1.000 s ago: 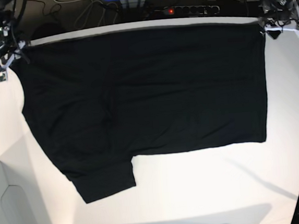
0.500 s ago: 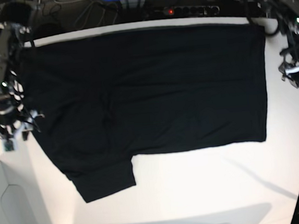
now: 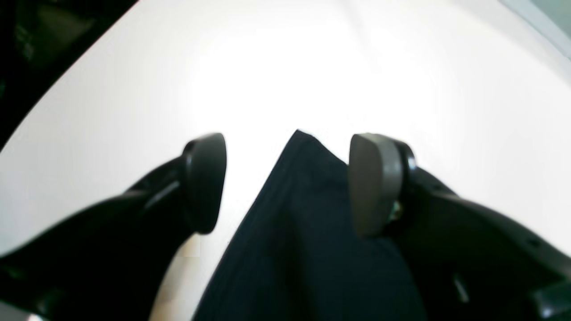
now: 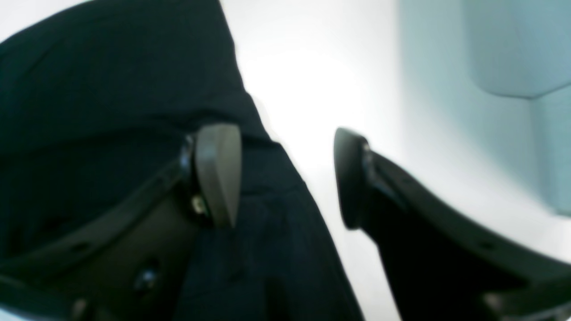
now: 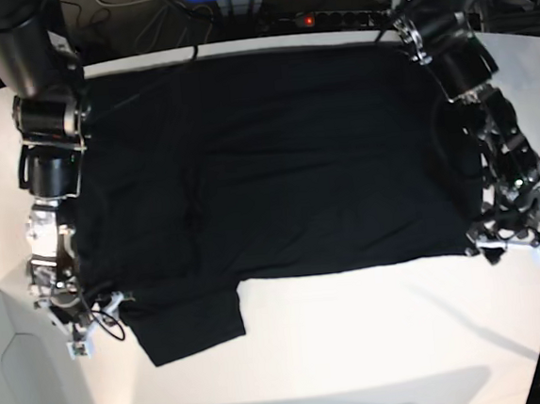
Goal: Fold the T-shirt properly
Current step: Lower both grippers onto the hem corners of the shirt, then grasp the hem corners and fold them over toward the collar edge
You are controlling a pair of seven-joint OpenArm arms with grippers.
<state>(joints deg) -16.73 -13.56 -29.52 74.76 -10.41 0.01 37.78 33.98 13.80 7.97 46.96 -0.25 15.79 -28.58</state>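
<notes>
The T-shirt (image 5: pixel 278 182) is being seen spread flat on the white table (image 5: pixel 376 334). One hem corner is lying below the parted jaws of the left gripper (image 3: pixel 287 178). The sleeve edge is being straddled by the right gripper (image 4: pixel 287 176), jaws apart, nothing clamped.

Bare white table (image 5: pixel 376 334) below T-shirt (image 5: pixel 267 164) hem: open passage. Far edge crowded by power strip (image 5: pixel 339 16), cables; probably tight.

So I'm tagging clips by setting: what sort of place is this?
Probably a robotics lab bench: a plain white table, a black power strip with cables behind, and a black cloth T-shirt spread flat.
</notes>
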